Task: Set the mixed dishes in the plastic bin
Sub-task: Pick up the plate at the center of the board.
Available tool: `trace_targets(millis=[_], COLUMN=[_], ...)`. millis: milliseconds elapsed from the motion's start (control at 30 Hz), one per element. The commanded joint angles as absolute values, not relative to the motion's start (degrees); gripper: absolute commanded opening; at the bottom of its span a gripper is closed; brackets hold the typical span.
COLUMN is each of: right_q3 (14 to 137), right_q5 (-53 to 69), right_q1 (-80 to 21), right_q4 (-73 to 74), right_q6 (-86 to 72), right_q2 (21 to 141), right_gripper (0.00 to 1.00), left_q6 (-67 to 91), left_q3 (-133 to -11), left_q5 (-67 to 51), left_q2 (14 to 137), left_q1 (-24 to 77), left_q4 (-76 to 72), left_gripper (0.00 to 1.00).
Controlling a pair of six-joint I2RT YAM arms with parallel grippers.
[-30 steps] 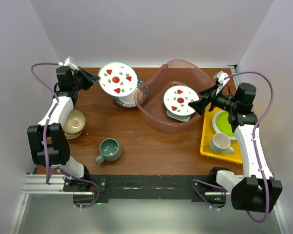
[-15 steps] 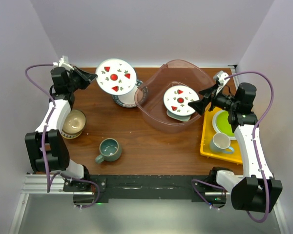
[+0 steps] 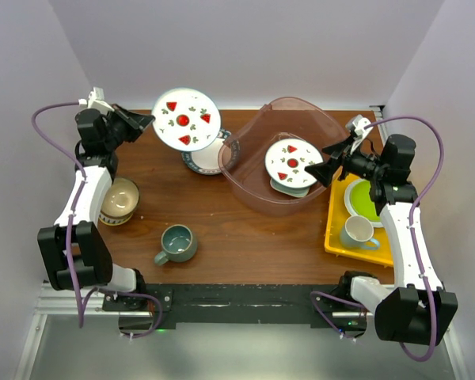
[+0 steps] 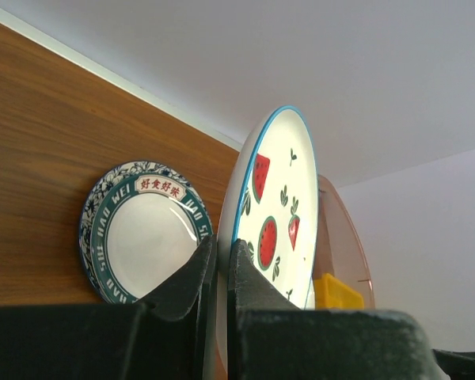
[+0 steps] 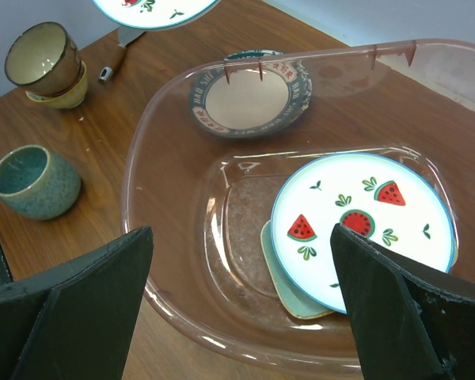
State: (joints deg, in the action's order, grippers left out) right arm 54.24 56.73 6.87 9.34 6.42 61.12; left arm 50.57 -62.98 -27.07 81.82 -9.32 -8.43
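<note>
My left gripper [image 3: 146,120] [image 4: 220,255] is shut on the rim of a white watermelon-motif plate [image 3: 186,119] [image 4: 279,212], held roughly flat in the air left of the plastic bin [image 3: 249,186] [image 5: 142,182]. Below it a blue-patterned plate [image 3: 204,164] [image 4: 138,229] [image 5: 249,99] lies on the table. Inside the bin a second watermelon plate [image 3: 291,162] [image 5: 364,229] rests on a mint squarish dish [image 3: 289,188] [image 5: 289,289]. My right gripper [image 3: 328,165] [image 5: 241,233] hangs open over the bin's right side, empty. A grey-teal mug [image 3: 176,243] [image 5: 32,180] and stacked bowls [image 3: 119,199] [image 5: 51,59] stand at the left.
A yellow tray [image 3: 336,237] [image 4: 336,293] at the right edge carries a lime-green plate [image 3: 364,198] and a white mug [image 3: 358,231]. The back wall runs close behind the bin and the raised plate.
The left arm has carried the watermelon plate higher and slightly to the left, off the blue-patterned plate. The right arm has not moved.
</note>
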Motion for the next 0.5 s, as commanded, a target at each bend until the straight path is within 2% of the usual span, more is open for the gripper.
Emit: trace_targets(millis=[0,467], right_q3=[54.1,54.0], right_q5=[58.4,59.4], right_q1=[7.3,7.2], right_q4=[6.9,6.5], right_q6=[6.0,5.6], right_q2=[61.2,61.5], right_gripper=[0.98,0.98], left_q6=[55.4,56.8], left_q3=[-64.3,-65.1], left_q5=[-29.5,-29.6], left_q2=[77.2,75.2], left_q1=[-10.0,-10.1], left_q4=[-17.2,-17.9], left_gripper=[0.0,0.0])
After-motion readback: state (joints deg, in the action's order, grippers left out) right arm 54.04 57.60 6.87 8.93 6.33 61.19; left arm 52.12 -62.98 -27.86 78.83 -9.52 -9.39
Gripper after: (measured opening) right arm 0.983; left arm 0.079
